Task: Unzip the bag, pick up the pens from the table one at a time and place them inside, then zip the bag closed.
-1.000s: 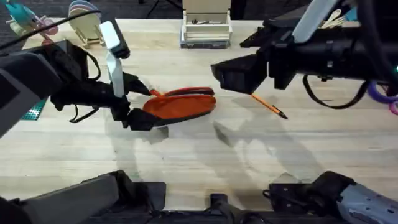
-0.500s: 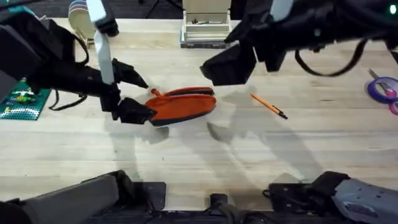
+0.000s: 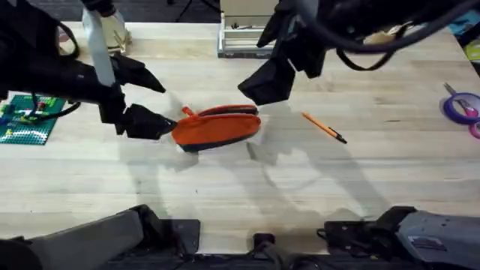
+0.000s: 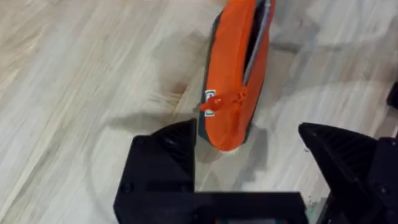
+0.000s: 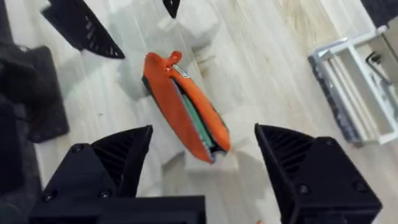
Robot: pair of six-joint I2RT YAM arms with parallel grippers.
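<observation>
The bag (image 3: 217, 127) is lying mid-frame on the table (image 3: 225, 195), its zipper seemingly partly open. Both the left gripper (image 3: 147, 99) and right gripper (image 5: 202, 158) are hanging spread wide, gripping nothing, while the pen (image 3: 324, 127) is resting right of centre.

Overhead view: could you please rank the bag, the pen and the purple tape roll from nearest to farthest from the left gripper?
From the left gripper:
1. The bag, right beside its fingertips, mid-table.
2. The pen, beyond the bag, towards the right.
3. The purple tape roll, at the far right edge.

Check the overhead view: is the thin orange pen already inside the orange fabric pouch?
No, the thin orange pen lies on the wooden table, apart from the orange fabric pouch.
</observation>
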